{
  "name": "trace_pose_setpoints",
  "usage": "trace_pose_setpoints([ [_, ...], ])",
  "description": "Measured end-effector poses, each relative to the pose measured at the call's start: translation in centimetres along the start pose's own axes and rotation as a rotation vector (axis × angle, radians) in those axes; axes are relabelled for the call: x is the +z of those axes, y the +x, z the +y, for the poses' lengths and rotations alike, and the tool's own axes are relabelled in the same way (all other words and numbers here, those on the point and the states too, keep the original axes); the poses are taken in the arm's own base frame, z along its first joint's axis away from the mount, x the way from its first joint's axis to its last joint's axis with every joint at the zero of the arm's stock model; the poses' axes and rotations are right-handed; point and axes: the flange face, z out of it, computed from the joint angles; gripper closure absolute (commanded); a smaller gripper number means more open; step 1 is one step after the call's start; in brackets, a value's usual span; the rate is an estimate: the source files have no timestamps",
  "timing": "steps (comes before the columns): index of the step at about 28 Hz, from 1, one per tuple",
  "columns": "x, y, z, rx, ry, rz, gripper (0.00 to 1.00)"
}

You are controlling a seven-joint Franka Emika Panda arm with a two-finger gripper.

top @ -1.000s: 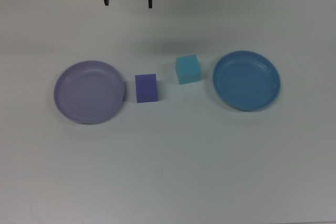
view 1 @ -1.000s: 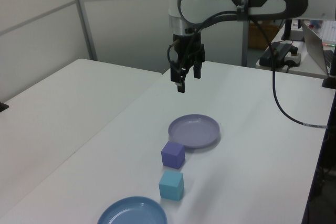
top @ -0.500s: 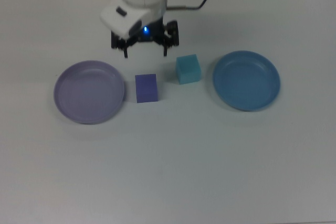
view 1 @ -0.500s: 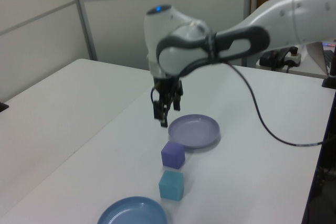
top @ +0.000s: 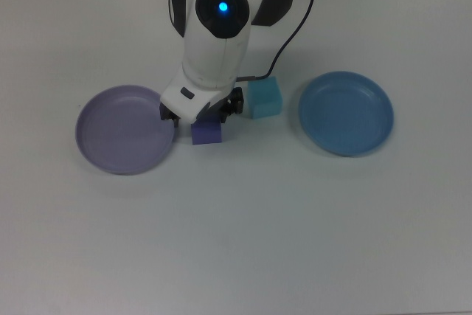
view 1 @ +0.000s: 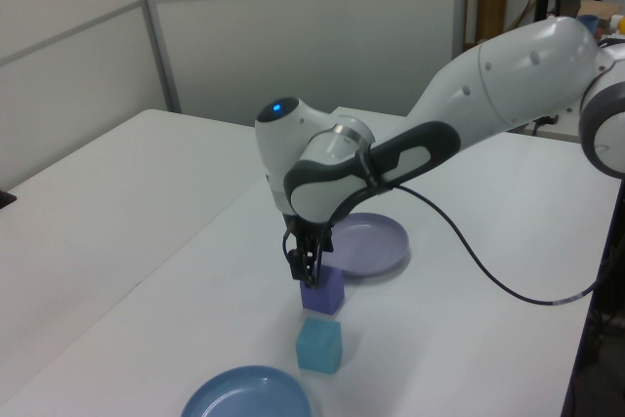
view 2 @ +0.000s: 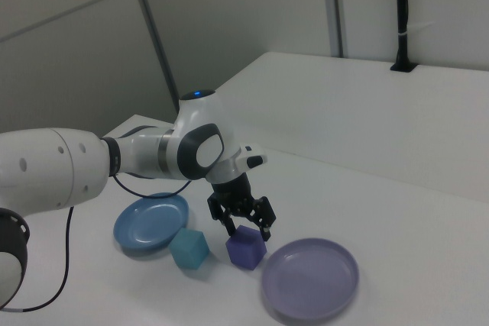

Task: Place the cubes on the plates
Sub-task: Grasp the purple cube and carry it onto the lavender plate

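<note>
The black two-finger gripper point(view 2: 243, 227) hung spread wide, apparently straddling the small matte violet-blue cube point(view 2: 246, 249) (nothing held). The pale lavender round plate point(top: 118, 132) lay at the cube's nine o'clock in the top view. An off-centre close might nudge the cube askew.
</note>
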Motion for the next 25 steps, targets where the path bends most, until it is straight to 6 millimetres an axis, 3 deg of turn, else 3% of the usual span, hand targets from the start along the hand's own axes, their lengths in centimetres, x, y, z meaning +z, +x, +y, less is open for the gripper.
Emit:
trace_pose_setpoints([
  [6, 0.2, 0.0, -0.2, -0.004, -0.001, -0.001, 0.01],
  [8, 0.3, -0.1, -0.3, -0.005, -0.001, -0.003, 0.27],
  [12, 0.8, -0.3, -0.6, -0.011, -0.001, -0.016, 0.56],
  [16, 1.6, -0.7, -1.5, -0.027, -0.002, -0.033, 0.64],
  [19, 1.8, -0.8, -2.1, -0.035, -0.003, -0.038, 0.78],
  [25, 1.0, -0.7, -2.4, 0.0, -0.006, -0.024, 0.79],
])
